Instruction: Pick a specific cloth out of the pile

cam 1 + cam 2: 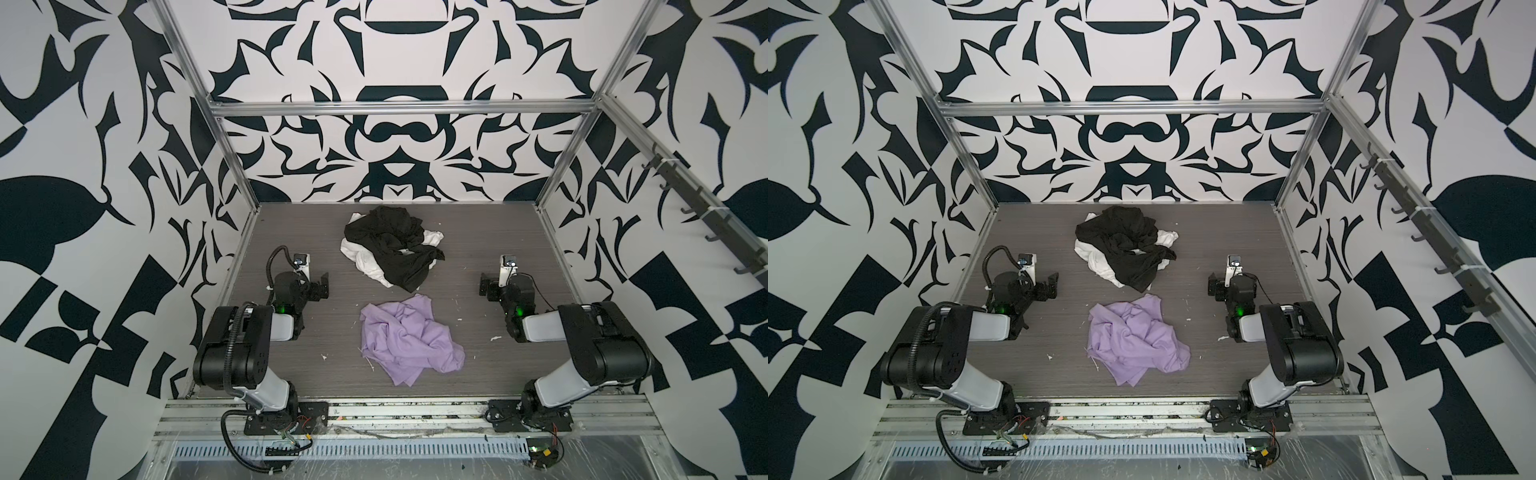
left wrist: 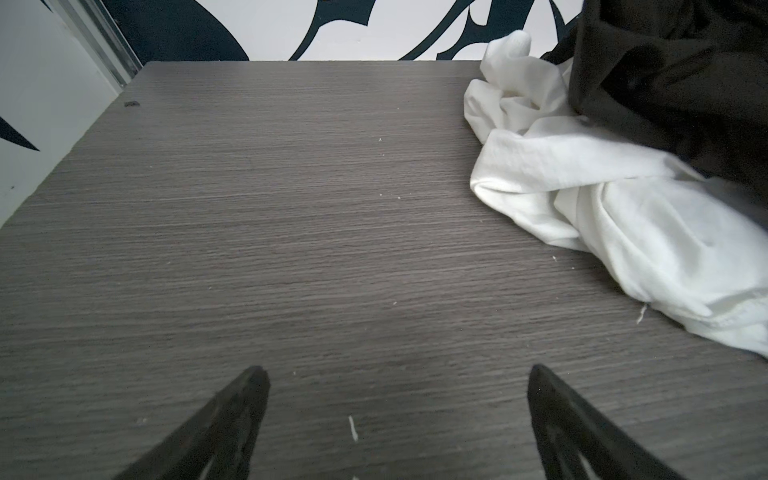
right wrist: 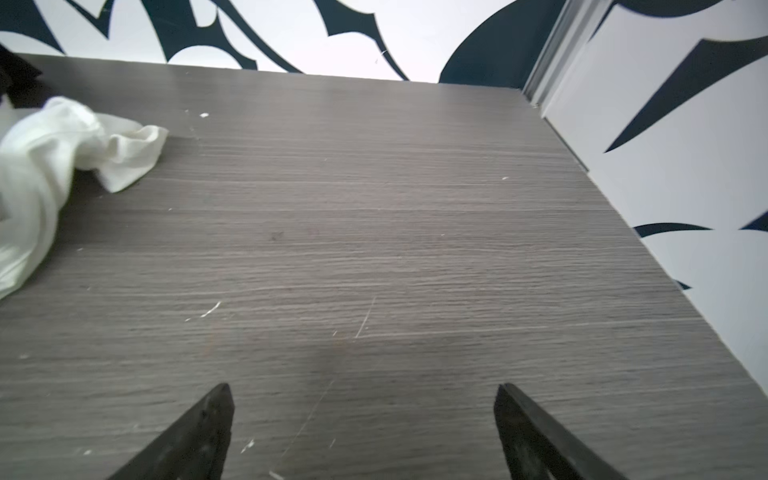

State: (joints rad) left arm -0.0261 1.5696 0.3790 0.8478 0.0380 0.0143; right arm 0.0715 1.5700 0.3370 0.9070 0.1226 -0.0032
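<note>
Both my left gripper (image 2: 395, 374) and right gripper (image 3: 363, 390) gape wide, holding nothing; lavender cloth (image 1: 409, 338) lies apart from the pile (image 1: 390, 245).

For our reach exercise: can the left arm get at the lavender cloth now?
Probably yes: the lavender cloth lies apart from the pile, nothing on it, and the left gripper is open.

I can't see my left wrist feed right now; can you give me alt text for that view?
The left hand is open and empty over the grey table. A crumpled white garment lies nearby, partly under a black garment.
</note>
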